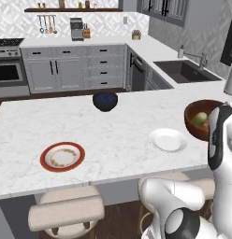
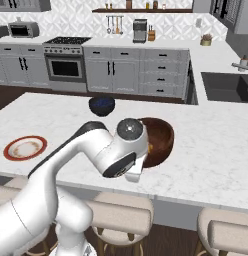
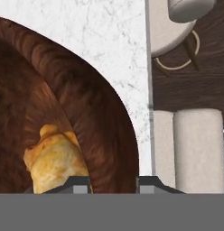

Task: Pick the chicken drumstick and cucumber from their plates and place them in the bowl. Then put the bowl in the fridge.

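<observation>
— Any writing or labels you can read?
— None legible. The glossy reddish-brown bowl [image 1: 196,125] sits at the bench [image 1: 113,135] edge, with the yellowish-green cucumber [image 1: 199,118] and lumpy golden drumstick [image 3: 55,160] inside.
— And the tool [image 3: 114,182]?
— Spread wide over the bowl's rim; both plates, red-rimmed [image 1: 62,156] and white [image 1: 168,139], lie bare.

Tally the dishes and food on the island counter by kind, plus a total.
Plates: 2, the red-rimmed plate and the white plate, both bare.
Bowls: 2, the reddish-brown bowl and the dark blue bowl.
Food pieces: 2, the cucumber and the chicken drumstick, both inside the reddish-brown bowl.
Total: 6
</observation>
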